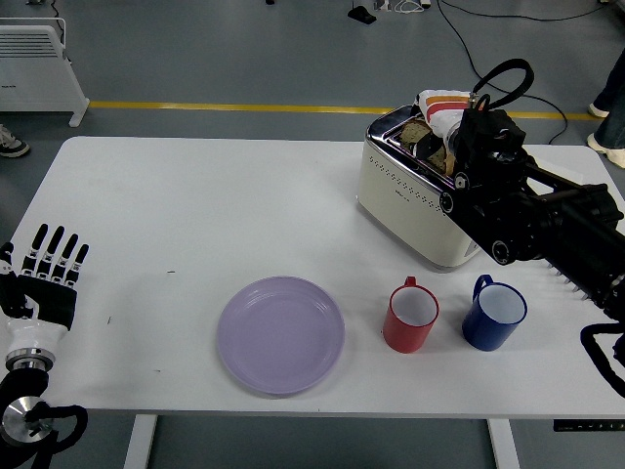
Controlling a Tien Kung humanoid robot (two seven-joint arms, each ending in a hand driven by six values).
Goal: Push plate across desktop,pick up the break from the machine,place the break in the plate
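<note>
A cream toaster (410, 200) stands at the right rear of the white table (195, 205), with a brown slice of bread (417, 131) sticking up from its slot. My right hand (436, 140) reaches in from the right and lies over the toaster's top, its dark fingers (431, 147) curled around the slice. The bread still sits in the slot. A lilac plate (281, 333) lies bare near the front edge, left of the toaster. My left hand (51, 266) rests at the table's lower left edge, fingers straight and holding nothing.
A red mug (411, 315) and a blue mug (494, 313) stand side by side in front of the toaster, right of the plate. My black right forearm (547, 225) passes above them. A white heater (34, 54) sits on the floor at back left.
</note>
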